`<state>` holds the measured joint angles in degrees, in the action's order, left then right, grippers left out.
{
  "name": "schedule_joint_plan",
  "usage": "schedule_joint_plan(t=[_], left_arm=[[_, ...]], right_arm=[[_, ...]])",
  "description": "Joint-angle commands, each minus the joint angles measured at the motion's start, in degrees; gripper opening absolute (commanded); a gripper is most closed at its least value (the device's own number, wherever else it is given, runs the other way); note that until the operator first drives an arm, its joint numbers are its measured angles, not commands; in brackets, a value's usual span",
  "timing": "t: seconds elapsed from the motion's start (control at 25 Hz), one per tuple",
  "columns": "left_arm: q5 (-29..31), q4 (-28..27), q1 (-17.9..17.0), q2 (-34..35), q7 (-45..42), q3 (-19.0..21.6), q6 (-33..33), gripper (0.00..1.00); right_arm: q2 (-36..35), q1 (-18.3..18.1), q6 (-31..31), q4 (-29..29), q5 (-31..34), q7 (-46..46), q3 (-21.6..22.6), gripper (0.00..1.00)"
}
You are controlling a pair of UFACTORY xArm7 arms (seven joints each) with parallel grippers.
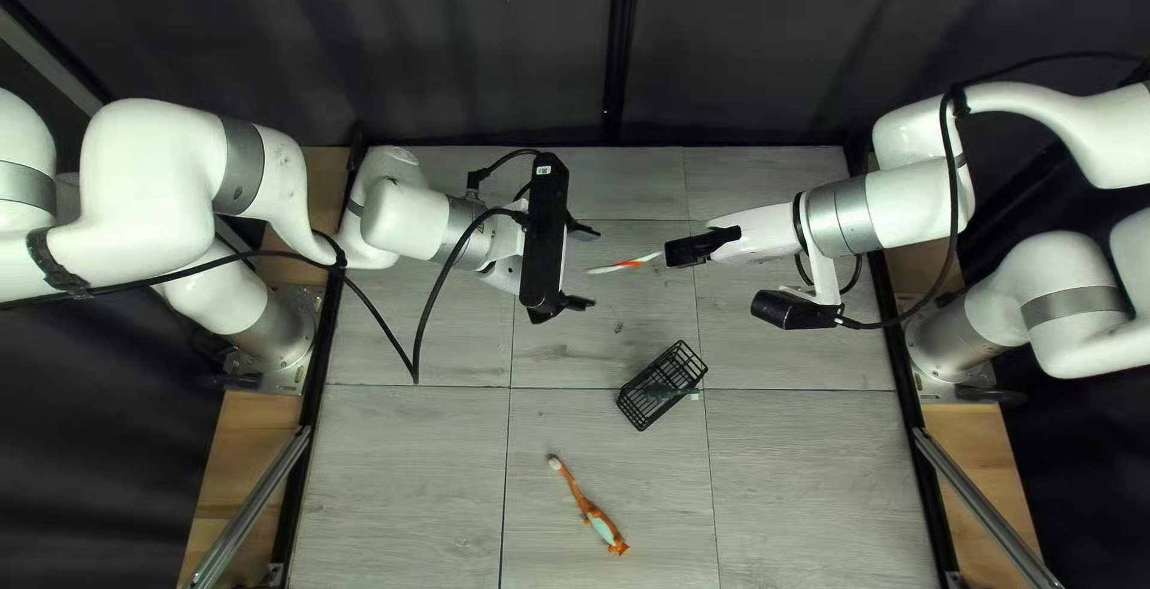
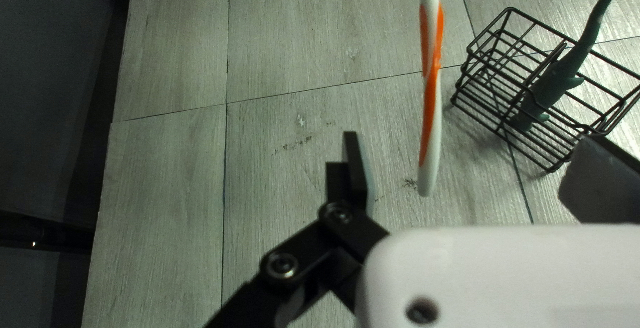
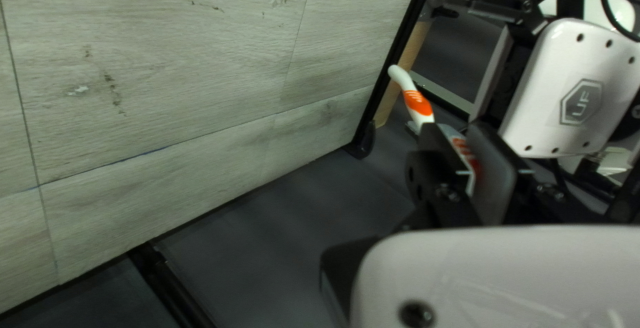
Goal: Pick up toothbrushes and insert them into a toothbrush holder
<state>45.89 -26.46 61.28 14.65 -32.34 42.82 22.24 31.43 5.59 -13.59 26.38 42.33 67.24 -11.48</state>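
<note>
Top left view: white-orange toothbrush (image 1: 624,264) just above centre, long axis running sideways from right end effector (image 1: 671,256) toward left end effector (image 1: 582,267); handover likely.
Left wrist view: left end effector wide open, nothing held, white-orange toothbrush's end between jaws.
Right wrist view: right end effector closed on white-orange toothbrush.

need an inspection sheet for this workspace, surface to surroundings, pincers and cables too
surface: grey wood-look tabletop with thin seams, dark scuffs
job's things: black wire basket with a dark green toothbrush in it; orange toothbrush with pale green patch on the tabletop; white-and-orange toothbrush held up
clutter: nothing seen
pincers: left pincer open; right pincer shut on the white-and-orange toothbrush
cables: black cables looping by both arms
surroundings: dark curtain, wooden boards
</note>
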Motion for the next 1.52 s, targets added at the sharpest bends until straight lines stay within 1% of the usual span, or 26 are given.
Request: schedule_joint_plan(t=[0.04,0.08,0.12,0.16,0.2,0.24,0.28,0.36,0.44,0.48,0.64,0.76,0.84,0.92,0.96,1.0,1.04,1.08,1.16,1.44,1.48,1.52], left_arm=[[7.1,-1.6,-53.7,0.2,-0.6,-51.9,-19.1,1.0],[-5.6,-0.5,-58.4,3.1,10.4,-53.5,-25.2,1.0],[-10.8,-0.6,-58.3,4.7,14.2,-51.9,-29.2,1.0],[-13.5,-0.9,-58.2,6.4,16.0,-50.6,-33.0,1.0],[-15.5,-1.3,-57.2,7.4,17.0,-48.6,-35.9,1.0],[-16.5,-1.5,-56.8,8.4,17.4,-47.4,-38.2,1.0],[-17.4,-2.1,-56.1,9.9,17.4,-45.5,-41.8,1.0],[-18.3,-3.0,-55.4,11.3,17.3,-43.0,-46.0,1.0],[-19.1,-4.3,-55.3,11.7,17.3,-41.4,-49.5,1.0],[-19.4,-5.6,-55.5,11.8,17.4,-40.6,-52.5,1.0],[-20.4,-8.1,-56.5,12.8,18.6,-39.6,-59.3,1.0],[-22.2,-9.5,-58.0,14.9,20.6,-39.1,-66.7,1.0],[-23.4,-10.7,-58.9,16.2,21.9,-38.8,-71.2,1.0],[-25.2,-12.6,-60.4,18.1,24.1,-38.5,-77.5,1.0],[-25.6,-13.2,-60.6,18.4,24.6,-38.4,-79.1,1.0],[-26.9,-15.2,-61.4,19.4,25.2,-37.8,-84.1,1.0],[-27.4,-16.1,-61.7,19.7,25.4,-37.5,-86.2,1.0],[-28.3,-17.9,-62.2,19.8,25.4,-36.9,-89.6,1.0],[-29.5,-19.8,-63.0,20.2,25.2,-36.0,-93.6,1.0],[-29.5,-19.8,-63.0,20.2,25.2,-36.0,-93.6,1.0],[-29.5,-19.8,-63.0,20.2,25.2,-36.0,-93.6,1.0],[-30.4,-19.2,-63.0,20.8,24.5,-36.4,-93.6,1.0]], right_arm=[[3.2,3.3,-9.7,2.2,-5.8,-0.1,0.2,0.08],[2.8,3.8,-12.7,3.8,-7.5,-0.8,0.7,0.07],[2.3,4.2,-14.8,5.1,-8.8,-1.5,1.1,0.07],[1.5,4.5,-16.9,6.5,-10.0,-2.2,1.4,0.07],[0.8,4.6,-18.5,7.8,-11.1,-2.9,1.6,0.05],[0.3,4.7,-19.8,8.7,-11.9,-3.5,1.8,0.03],[-0.3,4.9,-21.9,10.2,-13.5,-4.5,1.8,0.02],[-0.5,4.9,-24.7,11.8,-15.6,-6.5,2.0,0.01],[0.1,4.7,-26.8,12.7,-17.2,-8.4,2.3,0.01],[0.6,4.3,-28.3,13.2,-18.1,-10.2,2.7,0.01],[2.6,3.2,-32.1,14.1,-19.4,-15.0,4.3,0.0],[4.0,2.5,-35.4,14.9,-20.7,-17.9,4.9,0.0],[2.7,2.6,-37.6,17.1,-21.9,-19.3,5.4,0.0],[0.2,3.1,-41.8,20.8,-23.6,-20.3,6.3,0.0],[-0.5,3.4,-43.1,21.8,-24.0,-20.2,6.5,0.0],[-0.5,3.4,-43.1,21.8,-24.0,-20.2,6.5,0.0],[-0.5,3.4,-43.1,21.8,-24.0,-20.2,6.5,0.0],[-0.5,3.4,-43.1,21.8,-24.0,-20.2,6.5,0.0],[-0.5,3.4,-43.1,21.8,-24.0,-20.2,6.5,0.0],[-0.5,3.4,-43.1,21.8,-24.0,-20.2,6.5,0.0],[-0.5,3.3,-42.3,20.9,-23.7,-20.6,6.7,0.0],[-1.1,3.1,-41.1,20.2,-25.0,-21.4,5.7,0.0]])
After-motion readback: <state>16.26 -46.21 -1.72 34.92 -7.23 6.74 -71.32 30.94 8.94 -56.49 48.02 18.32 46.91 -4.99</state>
